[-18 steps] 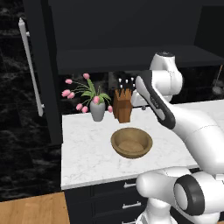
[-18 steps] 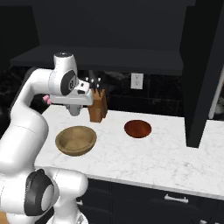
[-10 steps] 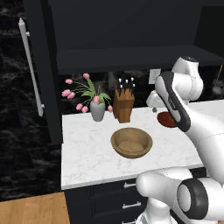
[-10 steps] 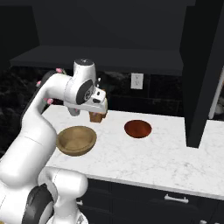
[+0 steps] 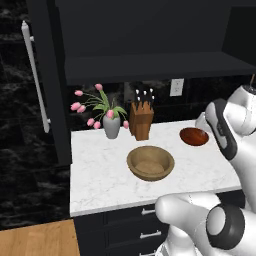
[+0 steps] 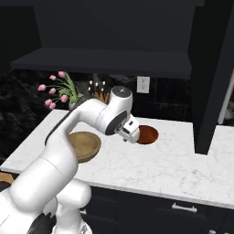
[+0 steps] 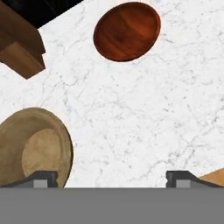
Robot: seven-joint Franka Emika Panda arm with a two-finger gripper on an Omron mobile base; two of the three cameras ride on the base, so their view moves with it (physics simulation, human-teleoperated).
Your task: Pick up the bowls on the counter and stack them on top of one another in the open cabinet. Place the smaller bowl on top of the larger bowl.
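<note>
Gripper [image 7: 112, 178]: jaws wide apart, nothing held, hovering over bare counter [image 7: 144, 113] btwn both bowls. Larger bowl [image 7: 33, 146] sits just beside one fingertip; smaller bowl [image 7: 127, 30] well ahead, so wooden one is nearer. Judgement: open cabinet [image 5: 150, 65] shelf overhead, bowls not yet lifted.

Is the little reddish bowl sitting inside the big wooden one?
No, the reddish bowl rests on the marble counter, well apart from the wooden bowl.

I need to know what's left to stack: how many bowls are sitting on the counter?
2. The wooden bowl sits near the middle of the counter, in front of the knife block. The reddish-brown bowl sits farther right, near the back. Both are empty; none looks hidden.
</note>
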